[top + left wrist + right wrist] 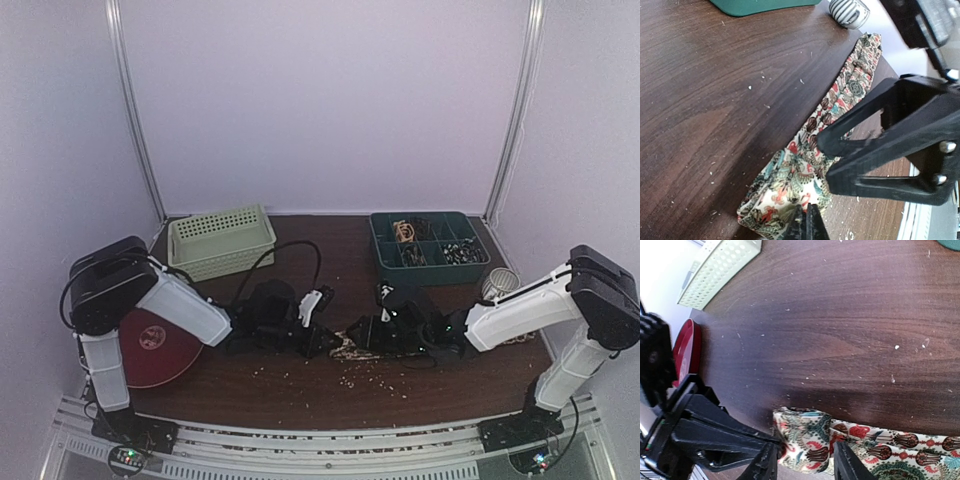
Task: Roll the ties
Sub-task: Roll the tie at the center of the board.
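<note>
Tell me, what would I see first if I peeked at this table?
A colourful patterned tie lies in the middle of the dark wooden table. The left pincer pinches its folded end, and the right pincer stands open around it. A red plate sits at the left edge.

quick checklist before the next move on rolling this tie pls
1. Left gripper gripping the tie: ok, fingers shut on its folded end.
2. Right gripper released: ok, fingers stand apart either side of the fold.
3. Tie rolled: not ok, only the end is folded and the rest lies stretched flat.
4. Striped cup out of the way: ok, it stands apart beyond the tie's far end.
5. Other ties: cannot tell, only one shows.
</note>
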`<action>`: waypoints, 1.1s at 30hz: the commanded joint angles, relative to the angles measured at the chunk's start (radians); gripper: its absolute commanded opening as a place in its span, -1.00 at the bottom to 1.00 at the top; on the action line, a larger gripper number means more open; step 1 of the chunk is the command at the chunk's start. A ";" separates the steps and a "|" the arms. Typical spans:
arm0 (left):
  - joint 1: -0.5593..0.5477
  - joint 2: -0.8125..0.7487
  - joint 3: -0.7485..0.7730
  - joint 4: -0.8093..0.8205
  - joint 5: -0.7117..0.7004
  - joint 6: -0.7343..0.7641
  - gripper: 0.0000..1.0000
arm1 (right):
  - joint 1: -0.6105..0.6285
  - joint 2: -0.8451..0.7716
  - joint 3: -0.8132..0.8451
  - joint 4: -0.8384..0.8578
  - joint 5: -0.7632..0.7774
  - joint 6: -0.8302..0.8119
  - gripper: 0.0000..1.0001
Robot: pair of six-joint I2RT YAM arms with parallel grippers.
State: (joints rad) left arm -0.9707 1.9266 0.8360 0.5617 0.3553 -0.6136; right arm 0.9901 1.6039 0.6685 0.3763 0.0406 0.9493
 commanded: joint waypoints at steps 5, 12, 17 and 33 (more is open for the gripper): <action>-0.006 0.016 0.011 0.008 -0.008 0.024 -1.00 | -0.033 0.089 0.055 -0.007 -0.023 -0.019 -0.26; -0.006 -0.040 0.003 -0.053 -0.061 0.095 -0.98 | -0.037 0.126 0.055 0.040 -0.147 0.013 -0.42; -0.007 -0.146 -0.033 -0.111 -0.138 0.318 -0.16 | -0.036 0.117 0.023 0.091 -0.187 0.065 -0.50; -0.006 -0.088 -0.068 -0.096 -0.035 0.892 0.57 | -0.035 0.119 -0.011 0.111 -0.209 0.120 -0.57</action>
State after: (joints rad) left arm -0.9730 1.7969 0.7414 0.4400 0.2943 0.1497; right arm 0.9550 1.7180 0.6804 0.4816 -0.1623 1.0580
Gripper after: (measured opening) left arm 0.783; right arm 0.215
